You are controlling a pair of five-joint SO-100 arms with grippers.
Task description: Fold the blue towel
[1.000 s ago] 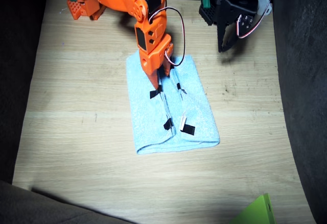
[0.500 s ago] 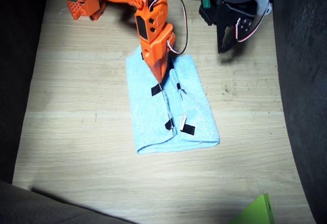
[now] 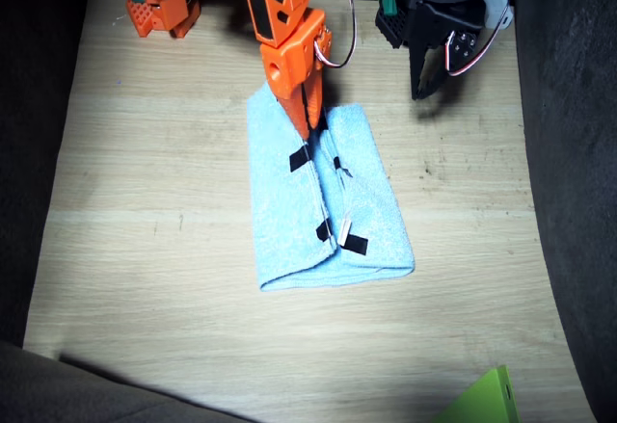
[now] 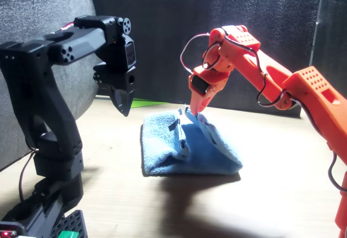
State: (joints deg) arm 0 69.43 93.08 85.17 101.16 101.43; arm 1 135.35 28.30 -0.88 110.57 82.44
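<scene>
Your light sky-blue terry towel (image 3: 323, 201) lies near the middle of the pale wooden table (image 3: 145, 201), already doubled so that two flaps meet along a seam running down its length. Small black tape strips (image 3: 300, 159) sit along that seam, and a tiny white tag (image 3: 342, 231) shows just beside the lower strips. In the front view the towel (image 4: 184, 151) rests on the table with its inner edge pulled up into a ridge.

Your orange right gripper (image 3: 305, 119) points down onto the far end of the seam, and its fingers are pinched together on the raised towel edge; the front view shows the same gripper (image 4: 195, 109) holding that edge lifted above the rest of the cloth.

Your black left gripper (image 3: 424, 81) hangs above the table at the far side, well apart from the towel. In the front view it (image 4: 122, 108) tapers to a single downward point with its jaws together and nothing between them.

A bright green flat object (image 3: 482, 402) pokes in at the near edge of the table.
</scene>
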